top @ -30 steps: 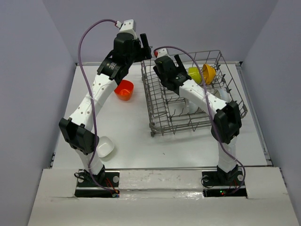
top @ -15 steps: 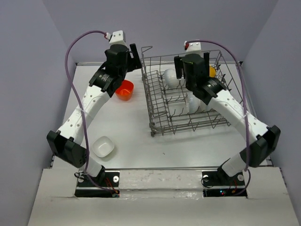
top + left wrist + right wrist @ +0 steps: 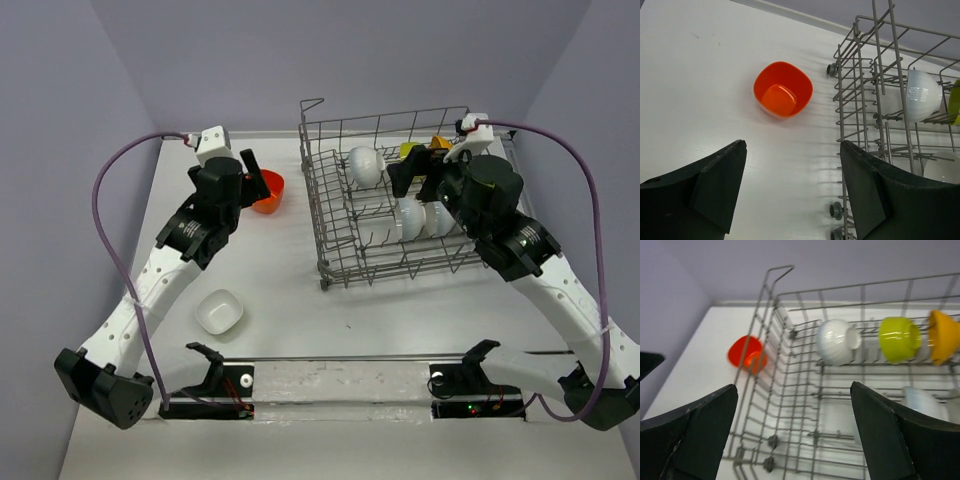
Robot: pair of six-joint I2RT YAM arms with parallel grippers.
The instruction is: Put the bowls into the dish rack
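1. Top external view: the dish rack [image 3: 322, 205] fills the upper centre-right of the frame and stands on the white table [image 3: 290, 290]. Several bowls sit inside it on edge, among them a white racked bowl [image 3: 365, 165] at its upper left, a lime green bowl [image 3: 899, 339] and an orange-yellow bowl [image 3: 942, 337].
2. The left gripper [image 3: 792, 150] hovers over the table just left of the rack. Its fingers are spread wide and nothing is between them.
3. The right gripper [image 3: 792, 390] hangs over the rack's right side, also spread wide and empty.
4. The red-orange bowl [image 3: 782, 89] stands upright, mouth up, on the table just beside the rack's left wall.
   - In the left wrist view it lies ahead of the fingers, upper left of centre and apart from them.
   - It is glossy, with a rounded-square rim and no marked long axis.
   - Judgement: the left arm is clearly the nearer, and a pinch across the rim would serve.
5. The white bowl [image 3: 220, 312] sits upright at the lower left, well apart from both grippers and on the left arm's side. It is not yet loaded.
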